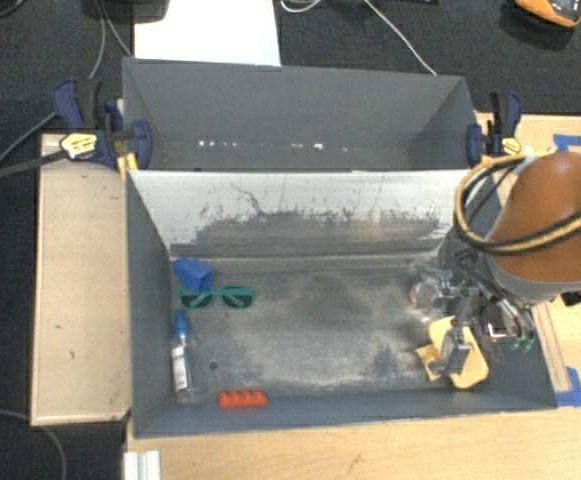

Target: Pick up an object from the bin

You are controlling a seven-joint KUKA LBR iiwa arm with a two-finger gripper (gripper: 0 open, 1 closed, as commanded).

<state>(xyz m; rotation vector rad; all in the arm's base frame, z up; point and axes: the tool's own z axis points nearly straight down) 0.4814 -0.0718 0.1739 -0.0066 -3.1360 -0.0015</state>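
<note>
My gripper [457, 345] is low in the bin's front right corner, reaching in under the orange wrist cover. Directly beneath and around it lies a yellow, irregularly shaped thing [473, 369], partly hidden by the gripper's dark body. Whether the gripper touches the yellow thing I cannot tell.
Along the bin's left wall lie a blue block [191, 272], green sunglasses [221, 297] and a clear tube with a blue cap [181, 354]. A small orange-red brick [242, 399] rests at the front wall. The arm and its cables hang over the right rim.
</note>
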